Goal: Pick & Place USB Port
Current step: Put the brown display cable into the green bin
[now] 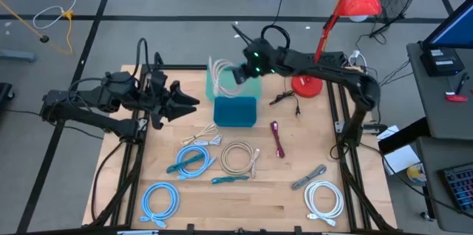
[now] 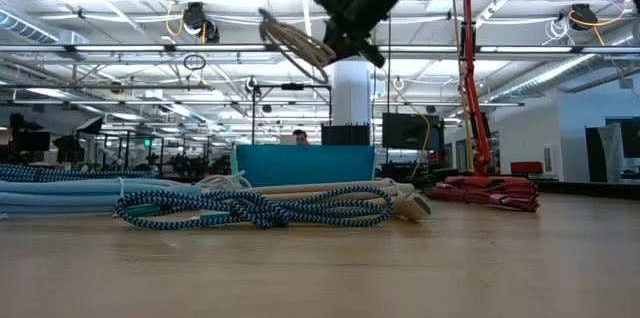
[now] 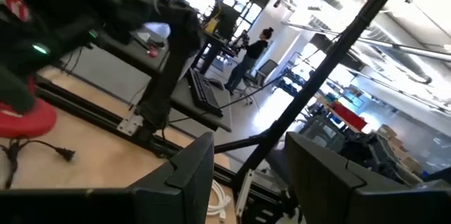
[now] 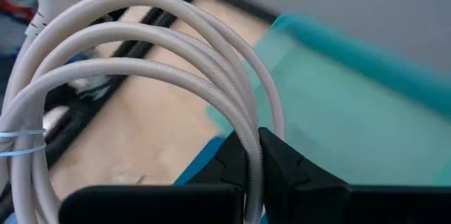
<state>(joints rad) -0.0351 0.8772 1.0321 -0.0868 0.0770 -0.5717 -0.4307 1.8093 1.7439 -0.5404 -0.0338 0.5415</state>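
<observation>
No brand or legible writing shows anywhere. The right gripper (image 1: 238, 73) is clenched on a coiled beige USB cable (image 1: 219, 77), held in the air over the light-green tray (image 1: 255, 87) behind the teal bin (image 1: 235, 111). The left gripper (image 1: 188, 102) hovers with its fingers apart and empty at the left side of the wooden table (image 1: 244, 198). Other coiled cables lie on the table: blue (image 1: 160, 200), white (image 1: 324, 198), tan (image 1: 238, 157). In the low view the bin is half hidden behind cables. Beyond is an open workshop with desks and a red lamp (image 1: 355, 2).

table (image 1: 281, 191): pale wood, matt, visible grain
coiled cable (image 4: 141, 55): cream woven braid, matt
bin (image 1: 235, 111): teal plastic, smooth
lamp (image 1: 360, 2): red, glossy
</observation>
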